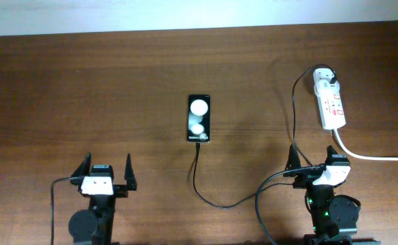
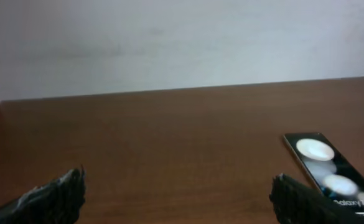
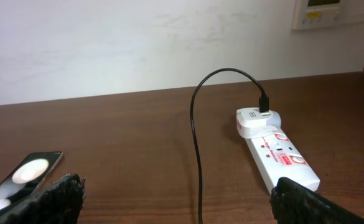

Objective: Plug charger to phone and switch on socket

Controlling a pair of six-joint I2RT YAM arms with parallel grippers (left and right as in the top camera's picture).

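The black phone [image 1: 199,118] lies flat mid-table, two white spots on its glossy face; it also shows in the left wrist view [image 2: 331,171] and the right wrist view [image 3: 23,175]. The charger's thin black cable [image 1: 216,199] meets the phone's near end, loops toward the right arm, then runs up [image 3: 196,124] to a white plug [image 1: 325,83] in the white socket strip [image 1: 333,105], also in the right wrist view [image 3: 281,155]. My left gripper [image 1: 107,169] is open and empty, left of the phone. My right gripper [image 1: 316,163] is open and empty, near the strip's near end.
The strip's thick white cord [image 1: 375,156] trails off to the right edge. A white wall [image 3: 138,43] stands behind the table's far edge, with a wall panel [image 3: 318,12] at the upper right.
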